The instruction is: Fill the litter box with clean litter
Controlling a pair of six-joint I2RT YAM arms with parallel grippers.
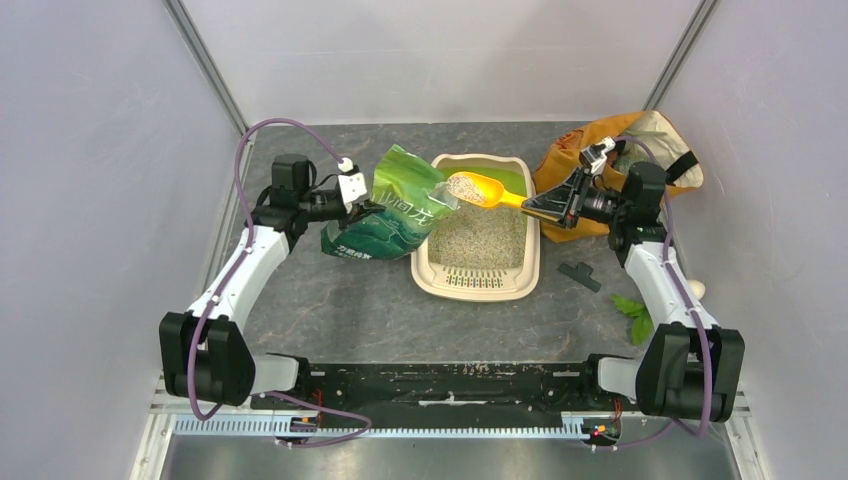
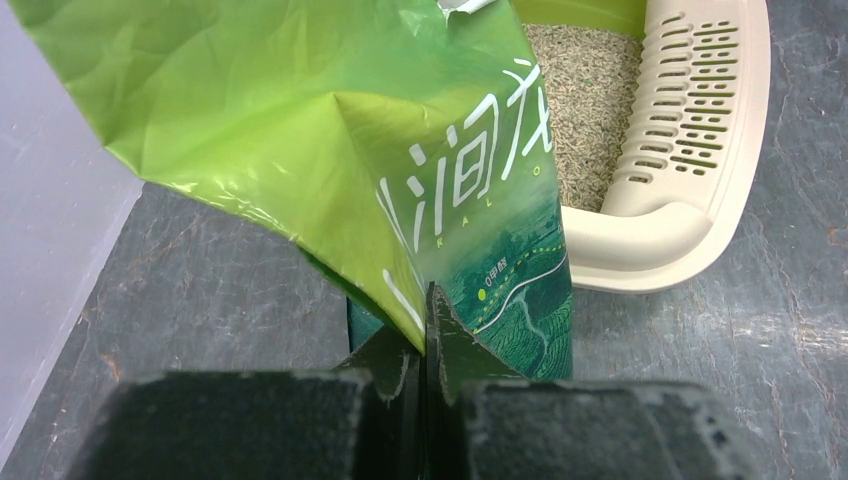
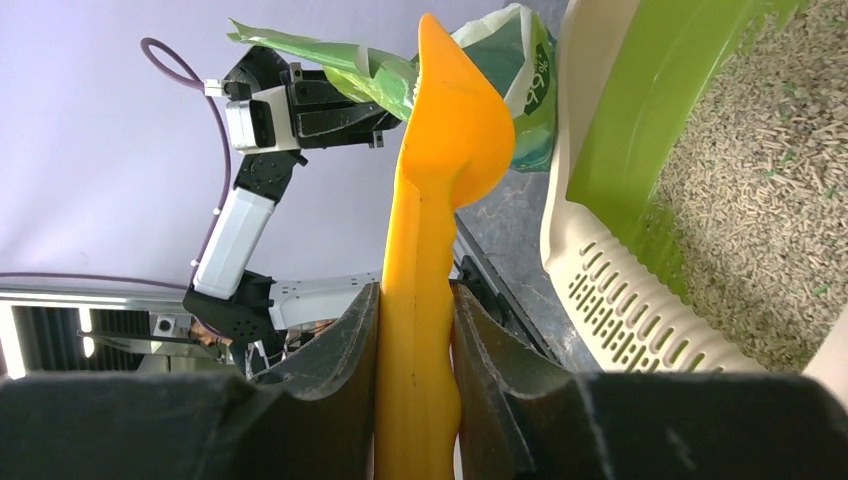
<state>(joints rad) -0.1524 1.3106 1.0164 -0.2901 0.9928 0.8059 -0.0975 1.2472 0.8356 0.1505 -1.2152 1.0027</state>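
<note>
The litter box (image 1: 428, 262), beige rim, lime-green inside, slotted grate at its near end, sits mid-table with pale granular litter (image 1: 480, 238) across its floor; it also shows in the left wrist view (image 2: 690, 215) and the right wrist view (image 3: 600, 290). My right gripper (image 1: 545, 205) is shut on the handle of an orange scoop (image 1: 480, 188), whose bowl holds litter above the box's far left part. In the right wrist view the scoop (image 3: 440, 180) runs up between my jaws. My left gripper (image 1: 368, 205) is shut on the edge of the green litter bag (image 1: 390, 205), holding it upright left of the box; the bag (image 2: 330, 130) fills part of the left wrist view.
An orange fabric bag (image 1: 570, 150) lies at the back right behind my right arm. A small dark piece (image 1: 580, 275) and green leaves (image 1: 632, 312) lie on the table right of the box. Grey walls close in on both sides.
</note>
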